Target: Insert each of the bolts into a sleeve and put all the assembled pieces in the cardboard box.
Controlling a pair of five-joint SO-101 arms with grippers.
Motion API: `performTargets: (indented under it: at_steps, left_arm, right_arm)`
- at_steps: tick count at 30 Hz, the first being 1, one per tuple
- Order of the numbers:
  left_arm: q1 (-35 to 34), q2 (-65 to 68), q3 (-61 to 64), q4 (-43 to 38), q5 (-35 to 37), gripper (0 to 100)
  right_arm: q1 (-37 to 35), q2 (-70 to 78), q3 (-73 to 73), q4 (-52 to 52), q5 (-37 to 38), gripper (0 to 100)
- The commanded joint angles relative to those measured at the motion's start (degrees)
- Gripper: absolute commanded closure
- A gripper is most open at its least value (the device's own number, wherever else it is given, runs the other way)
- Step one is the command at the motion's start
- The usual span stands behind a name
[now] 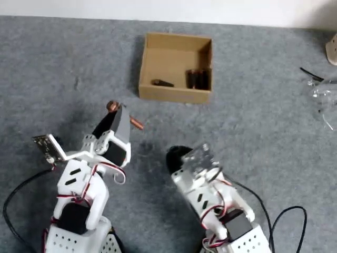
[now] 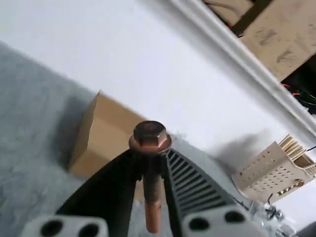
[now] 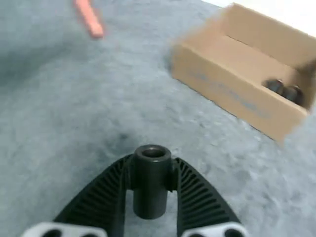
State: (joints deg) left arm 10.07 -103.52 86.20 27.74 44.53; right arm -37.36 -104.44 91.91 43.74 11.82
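My left gripper (image 1: 122,115) is shut on a copper bolt (image 1: 126,116), held above the grey carpet in front of the cardboard box (image 1: 152,92). In the left wrist view the bolt (image 2: 151,168) sits between the jaws, hex head outward, with the box (image 2: 98,133) behind it. To its right, my right gripper (image 1: 178,157) is shut on a black sleeve (image 3: 150,177), open end facing out. The right wrist view shows the bolt's tip (image 3: 89,17) farther off and the box (image 3: 232,101). Dark assembled pieces (image 1: 198,79) and another (image 1: 162,83) lie inside the box.
Clear plastic parts and a black cable (image 1: 320,87) lie at the far right of the carpet. A beige object (image 1: 331,48) sits at the right edge. A perforated beige holder (image 2: 274,170) stands beyond the box by the white wall.
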Motion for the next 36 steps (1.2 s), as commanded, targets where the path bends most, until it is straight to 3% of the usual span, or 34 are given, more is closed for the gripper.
performTargets:
  at_steps: [1, 4, 9, 16, 24, 36]
  left_arm:
    - [0.9, -0.7, -6.9, 7.7, 1.1, 99]
    - [0.9, -0.7, -7.9, 9.8, 1.1, 99]
    - [1.6, -0.7, -6.5, 9.6, 1.2, 99]
    - [8.8, -0.7, -4.6, 9.5, 0.6, 99]
    - [15.2, -0.7, -2.8, 9.5, -5.2, 99]
    - [14.9, -0.7, 3.8, -1.3, -5.3, 99]
  right_arm:
    - [-6.6, -0.9, -3.2, -4.0, 5.2, 99.4]
    - [-8.0, -0.9, -2.9, -6.9, 5.8, 99.4]
    - [-4.4, -0.9, 0.0, -10.0, 5.9, 99.4]
    - [-1.3, -0.9, 2.6, -12.2, 5.8, 99.4]
    - [-1.3, -0.9, 2.9, -12.2, 5.7, 99.4]
    - [-1.5, -0.9, 2.9, -12.0, 5.6, 99.4]
